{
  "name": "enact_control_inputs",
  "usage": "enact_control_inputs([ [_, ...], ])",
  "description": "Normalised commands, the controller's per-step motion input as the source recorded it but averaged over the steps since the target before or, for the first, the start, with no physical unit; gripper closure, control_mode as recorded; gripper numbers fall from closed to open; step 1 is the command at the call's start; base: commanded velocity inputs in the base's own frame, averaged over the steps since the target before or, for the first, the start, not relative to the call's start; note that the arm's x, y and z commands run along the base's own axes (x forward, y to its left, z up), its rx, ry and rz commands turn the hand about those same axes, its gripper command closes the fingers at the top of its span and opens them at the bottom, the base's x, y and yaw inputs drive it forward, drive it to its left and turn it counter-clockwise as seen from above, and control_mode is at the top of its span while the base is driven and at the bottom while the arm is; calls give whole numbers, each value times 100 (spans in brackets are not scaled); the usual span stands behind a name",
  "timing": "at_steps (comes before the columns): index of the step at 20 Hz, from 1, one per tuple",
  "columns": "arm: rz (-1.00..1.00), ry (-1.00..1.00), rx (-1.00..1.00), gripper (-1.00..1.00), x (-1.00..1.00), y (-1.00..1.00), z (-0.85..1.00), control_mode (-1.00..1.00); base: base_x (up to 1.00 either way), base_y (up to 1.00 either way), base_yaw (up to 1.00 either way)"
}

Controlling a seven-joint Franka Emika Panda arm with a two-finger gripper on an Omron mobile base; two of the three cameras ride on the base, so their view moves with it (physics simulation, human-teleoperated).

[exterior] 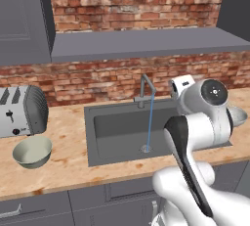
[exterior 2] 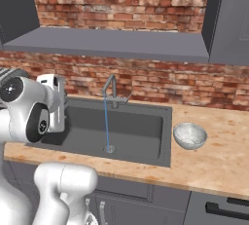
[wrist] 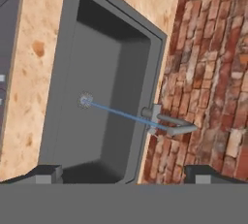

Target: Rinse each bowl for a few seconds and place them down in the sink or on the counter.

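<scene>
Left base: tap (exterior: 146, 89) running, stream hits the drain in the sink (exterior: 117, 127). Cream bowl (exterior: 32, 151) sits on the counter (exterior: 68, 161) left of the sink, just in front of the toaster (exterior: 22, 110). Neither bowl is lifted, so the pick comes first.

Right base: speckled bowl (exterior 2: 190, 136) on the counter just right of the sink. Pinch one rim wall from above.

Hand view: gripper (wrist: 123, 175) over the sink, fingers spread wide, nothing held. Carry the bowl level into the stream.
</scene>
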Motion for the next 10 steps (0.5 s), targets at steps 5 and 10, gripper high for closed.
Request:
enact_control_inputs([
  [5, 16, 0, 0, -100, -6, 36, 0, -100, 0, 0, 0],
  [10, 17, 0, 0, -100, -4, 30, 0, -100, 0, 0, 0],
])
